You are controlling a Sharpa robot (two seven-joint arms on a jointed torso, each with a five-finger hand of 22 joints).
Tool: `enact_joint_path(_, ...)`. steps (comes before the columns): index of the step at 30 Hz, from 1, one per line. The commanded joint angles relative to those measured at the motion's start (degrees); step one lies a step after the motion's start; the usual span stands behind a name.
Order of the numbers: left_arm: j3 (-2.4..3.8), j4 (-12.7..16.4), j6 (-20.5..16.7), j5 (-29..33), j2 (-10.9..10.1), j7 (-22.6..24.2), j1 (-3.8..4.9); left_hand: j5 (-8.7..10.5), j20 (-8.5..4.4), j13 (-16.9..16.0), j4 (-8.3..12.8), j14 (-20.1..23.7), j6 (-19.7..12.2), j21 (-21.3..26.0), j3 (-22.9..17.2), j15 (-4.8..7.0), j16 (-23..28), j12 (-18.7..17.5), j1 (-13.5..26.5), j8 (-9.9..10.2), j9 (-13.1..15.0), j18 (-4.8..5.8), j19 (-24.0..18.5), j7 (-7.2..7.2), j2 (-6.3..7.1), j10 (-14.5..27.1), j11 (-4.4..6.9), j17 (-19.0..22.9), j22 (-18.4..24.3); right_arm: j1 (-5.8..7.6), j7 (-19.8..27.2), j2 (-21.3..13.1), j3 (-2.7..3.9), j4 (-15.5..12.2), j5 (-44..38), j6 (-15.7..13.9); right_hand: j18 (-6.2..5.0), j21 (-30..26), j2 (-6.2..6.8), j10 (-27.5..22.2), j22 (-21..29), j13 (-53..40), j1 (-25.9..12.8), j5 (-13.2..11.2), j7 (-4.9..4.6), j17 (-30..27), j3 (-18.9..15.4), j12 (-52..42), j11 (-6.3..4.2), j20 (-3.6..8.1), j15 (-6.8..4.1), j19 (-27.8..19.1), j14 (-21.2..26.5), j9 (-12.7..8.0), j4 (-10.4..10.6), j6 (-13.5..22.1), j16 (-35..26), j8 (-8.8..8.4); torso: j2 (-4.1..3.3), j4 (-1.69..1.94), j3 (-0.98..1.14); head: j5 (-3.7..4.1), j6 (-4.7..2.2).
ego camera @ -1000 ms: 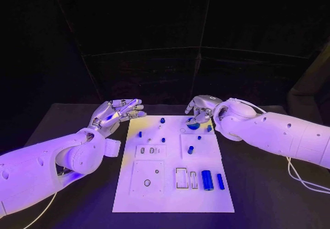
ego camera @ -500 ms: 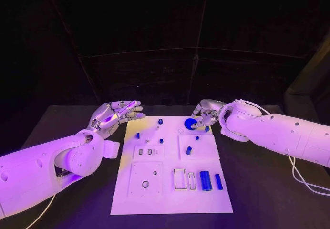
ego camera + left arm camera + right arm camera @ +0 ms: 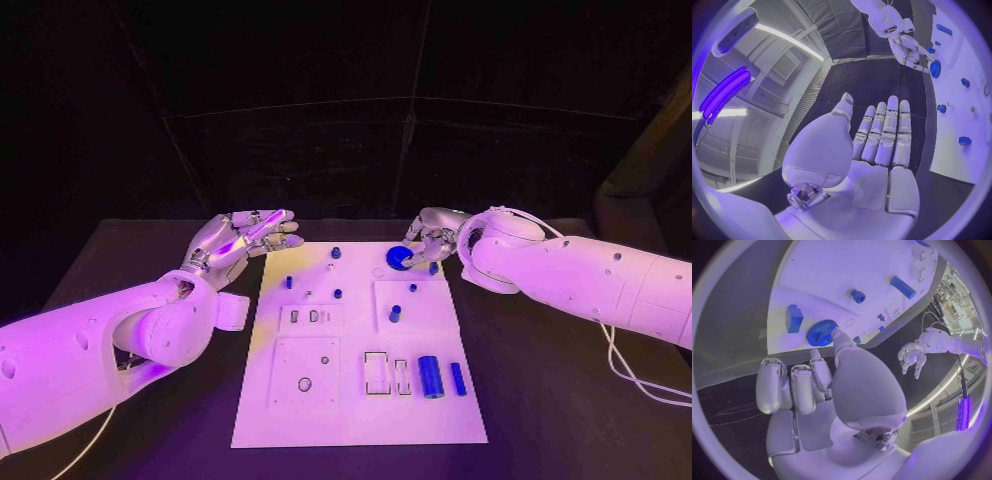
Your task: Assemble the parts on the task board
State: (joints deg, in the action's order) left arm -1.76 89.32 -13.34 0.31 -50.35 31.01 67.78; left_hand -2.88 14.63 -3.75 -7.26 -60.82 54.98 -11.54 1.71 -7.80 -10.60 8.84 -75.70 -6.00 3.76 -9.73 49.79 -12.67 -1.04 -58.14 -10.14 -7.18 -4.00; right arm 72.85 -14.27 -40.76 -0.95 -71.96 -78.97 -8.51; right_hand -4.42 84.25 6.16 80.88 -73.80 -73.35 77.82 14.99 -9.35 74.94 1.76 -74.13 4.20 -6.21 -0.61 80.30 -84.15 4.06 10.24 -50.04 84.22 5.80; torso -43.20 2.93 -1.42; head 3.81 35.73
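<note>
Blue gear point(image 3: 398, 258) on task board near far edge, right robot hand's fingers at it; left robot hand point(image 3: 238, 240) released.

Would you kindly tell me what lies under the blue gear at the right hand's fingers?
The blue gear, at the right hand's fingers, lies on the task board's far end; the spot beneath it is covered.

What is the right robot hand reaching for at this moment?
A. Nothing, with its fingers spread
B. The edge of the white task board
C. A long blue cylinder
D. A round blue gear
D. The right robot hand has its fingers at a round blue gear on the far end of the task board; its toothed rim shows in the right wrist view.
</note>
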Motion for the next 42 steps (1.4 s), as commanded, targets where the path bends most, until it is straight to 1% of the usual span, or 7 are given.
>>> enact_joint_path(1, 0.03, 0.0, 0.8, 0.0, 0.1, 0.3, 0.09, 0.06, -0.03, 0.0, 0.2, 0.2, 0.2, 0.3, 0.1, -0.08, 0.4, -0.3, 0.0, 0.2, 0.0, -0.89, 0.2, 0.03, -0.51, -0.1, 0.21, 0.1, 0.1, 0.13, -0.4, 0.4, 0.01, 0.0, -0.2, 0.7, 1.00, 0.2, -0.65, 0.5, -0.2, -0.7, 0.2, 0.4, 0.00, 1.2, 0.3, -0.6, -0.04, 0.16, 0.42, 0.5, -3.3, 0.1, -0.2, -0.4, 0.3, 0.33, -0.01, 0.02, 0.00, -0.07, 0.08)
enact_joint_path(17, 0.00, -0.1, 1.0, 0.0, 0.1, 0.1, 0.09, 0.05, -0.04, 0.0, 0.3, 0.2, 0.2, 0.3, 0.1, -0.08, 0.4, -0.3, 0.0, 0.2, 0.0, -0.89, 0.3, 0.05, -0.55, -0.1, 0.23, 0.1, 0.1, 0.10, -0.7, 1.5, 0.00, 1.1, -2.6, 0.5, 1.19, 0.6, -1.55, 1.8, -1.2, -3.4, 0.8, 0.1, 0.22, 2.1, 0.7, -3.1, -0.22, 0.24, 0.29, 1.0, -3.4, 0.1, -1.2, -1.4, 0.7, 1.05, -0.04, 0.01, -0.01, -0.25, 0.36)
enact_joint_path(21, -0.01, -0.1, 1.1, 0.0, 0.1, 0.1, 0.09, 0.05, -0.04, 0.0, 0.3, 0.2, 0.2, 0.4, 0.1, -0.07, 0.4, -0.3, -0.1, 0.2, 0.0, -0.89, 0.3, 0.06, -0.60, -0.1, 0.24, 0.1, 0.1, 0.09, -0.8, 1.7, 0.00, 1.4, -3.5, 1.1, 1.25, 0.8, -2.14, 2.2, -1.5, -4.4, 1.7, -2.6, 0.33, 2.4, 1.7, -3.9, -0.32, 0.34, 0.20, 1.1, -3.4, 0.1, -2.4, -1.9, 0.8, 1.35, -0.04, 0.00, 0.01, -0.23, 0.50)
enact_joint_path(26, -0.02, -0.2, 1.1, 0.0, 0.1, 0.1, 0.08, 0.05, -0.05, 0.0, 0.4, 0.2, 0.2, 0.4, 0.1, -0.07, 0.4, -0.3, -0.1, 0.2, 0.0, -0.89, 0.3, 0.07, -0.61, -0.1, 0.24, 0.1, 0.1, 0.08, -0.8, 2.0, -0.01, 1.7, -4.2, 1.9, 1.30, 0.9, -2.30, 2.6, -1.7, -5.1, 2.2, -2.9, 0.37, 2.6, 2.4, -4.5, -0.38, 0.36, 0.17, 1.2, -3.5, 0.1, -3.1, -2.3, 0.9, 1.52, -0.06, -0.02, 0.06, -0.24, 0.58)
enact_joint_path(29, -0.03, -0.2, 1.2, 0.0, 0.1, 0.1, 0.08, 0.05, -0.05, 0.0, 0.4, 0.2, 0.2, 0.4, 0.1, -0.07, 0.4, -0.3, -0.1, 0.2, 0.0, -0.89, 0.3, 0.07, -0.61, -0.1, 0.24, 0.1, 0.1, 0.06, -0.8, 2.3, -0.01, 1.8, -5.0, 2.2, 1.36, 1.0, -2.49, 2.8, -2.1, -5.5, 2.4, -2.9, 0.49, 2.9, 2.9, -4.9, -0.48, 0.41, 0.10, 1.3, -3.5, 0.2, -3.7, -3.1, 1.0, 1.95, -0.04, -0.02, 0.02, -0.24, 0.65)
enact_joint_path(36, -0.07, -0.2, 1.4, 0.0, 0.1, 0.0, 0.08, 0.05, -0.05, 0.0, 0.4, 0.2, 0.3, 0.4, 0.1, -0.06, 0.4, -0.3, -0.1, 0.2, 0.0, -0.90, 0.3, 0.08, -0.67, -0.1, 0.25, 0.1, 0.1, 0.00, -1.9, 2.7, -0.02, 1.5, -9.5, 1.3, 1.48, 1.2, -3.05, 3.6, -2.7, -6.9, 2.0, -3.2, 0.90, 3.1, 4.1, -6.1, -0.84, 0.63, -0.18, 1.7, -3.5, 0.3, -4.4, -5.2, 1.1, 2.91, -0.01, -0.03, -0.03, -0.14, 0.75)
enact_joint_path(42, -0.09, -0.2, 1.4, 0.0, 0.1, -0.2, 0.08, 0.06, -0.05, 0.0, 0.4, 0.2, 0.3, 0.4, 0.1, -0.05, 0.5, -0.3, -0.1, 0.2, 0.0, -0.90, 0.3, 0.07, -0.69, -0.1, 0.25, 0.1, 0.1, -0.06, -2.4, 2.7, -0.03, 0.6, -11.8, 1.1, 1.55, 1.4, -2.82, 3.7, -3.0, -7.1, 1.6, -3.4, 0.99, 3.2, 4.3, -6.2, -0.91, 0.70, -0.26, 1.8, -3.5, 0.3, -4.5, -5.4, 1.1, 2.96, -0.01, -0.04, -0.04, -0.04, 0.69)
